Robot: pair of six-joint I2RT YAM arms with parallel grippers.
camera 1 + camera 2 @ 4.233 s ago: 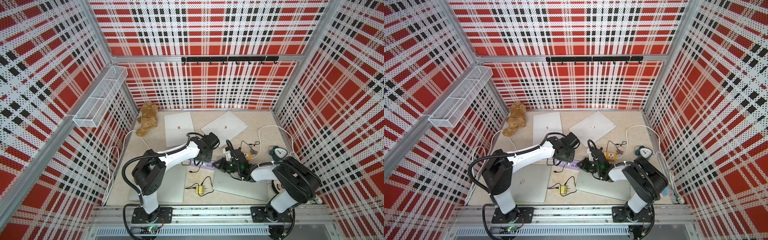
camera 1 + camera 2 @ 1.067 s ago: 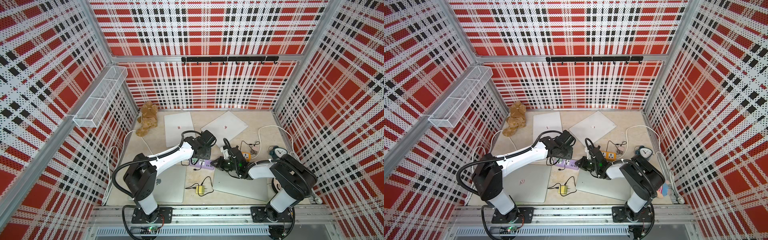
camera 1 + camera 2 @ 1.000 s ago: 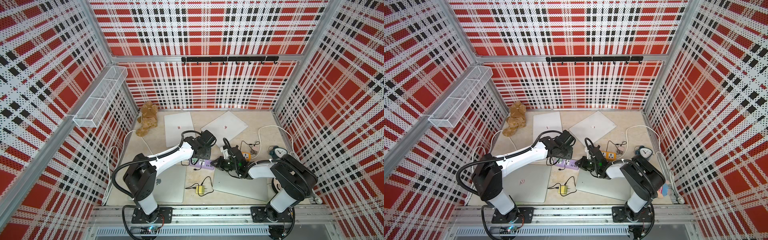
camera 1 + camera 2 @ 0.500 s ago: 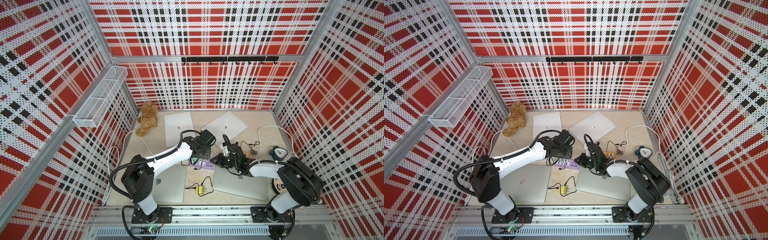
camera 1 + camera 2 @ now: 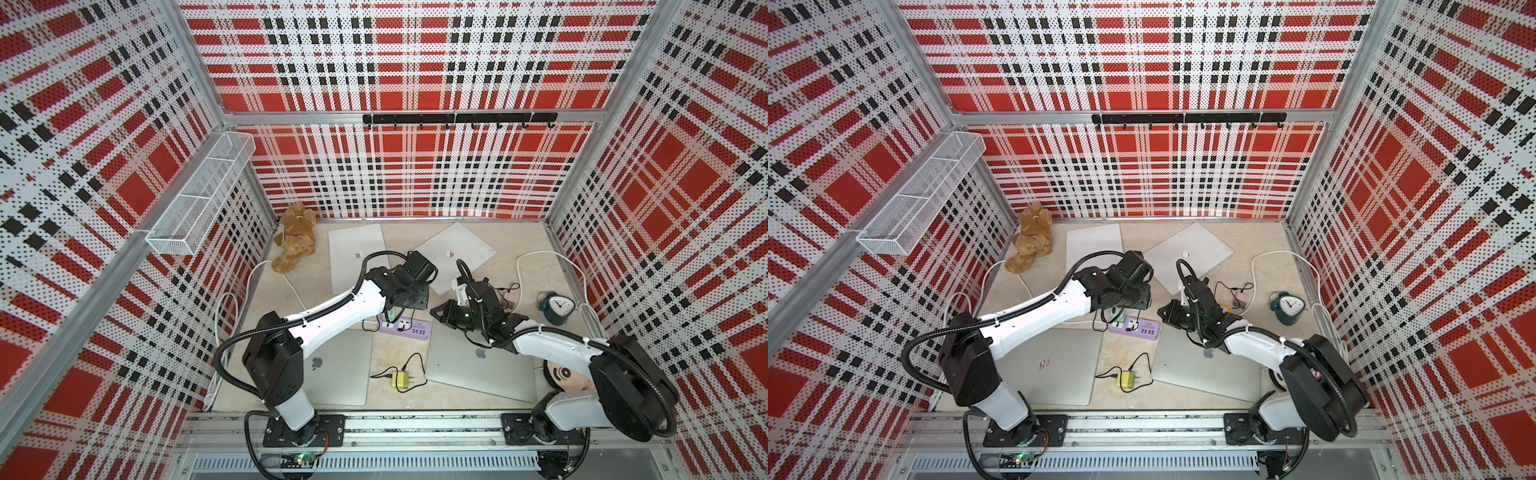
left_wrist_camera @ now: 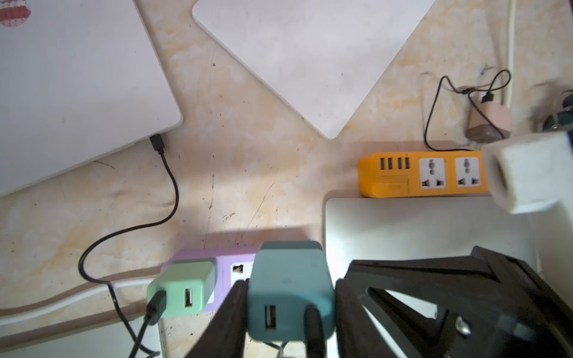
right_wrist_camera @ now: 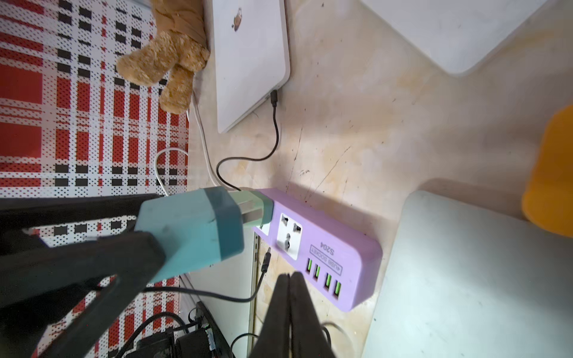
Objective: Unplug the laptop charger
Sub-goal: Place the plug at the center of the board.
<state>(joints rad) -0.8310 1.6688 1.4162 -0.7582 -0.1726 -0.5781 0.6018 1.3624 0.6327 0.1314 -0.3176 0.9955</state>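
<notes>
left gripper (image 6: 290,288): fingers (image 6: 231,310) part-open, clamped on both sides of the teal charger (image 6: 288,266). The charger is out of the purple power strip (image 7: 325,248). Right wrist view shows its prongs bare, well above the strip, and the socket (image 7: 288,231) below them is empty. A black plug sits in one of the charger's USB ports.

mint charger (image 6: 183,291) is seated in the strip's end socket, below the teal one. A black cable (image 6: 173,192) runs from that side to a connector in the edge of the white laptop (image 5: 357,257) at 11 o'clock on the tabletop (image 5: 523,237).

right gripper (image 7: 290,276): fingers fully closed, holding nothing, tips by the strip's USB end. Can't tell if they touch it. In both top views it sits at 3 o'clock of the strip.

The strip is mid-tabletop between two silver laptops, at 7 o'clock (image 5: 340,370) and 5 o'clock (image 5: 478,370). The orange power strip (image 6: 403,176) is just beside the far edge of the 5 o'clock one. There's a second white laptop (image 5: 455,253) at 1 o'clock, a teddy (image 5: 295,245) in the 10 o'clock corner, a clock (image 5: 557,307) at 3 and a yellow charger (image 5: 401,380) at 6.
</notes>
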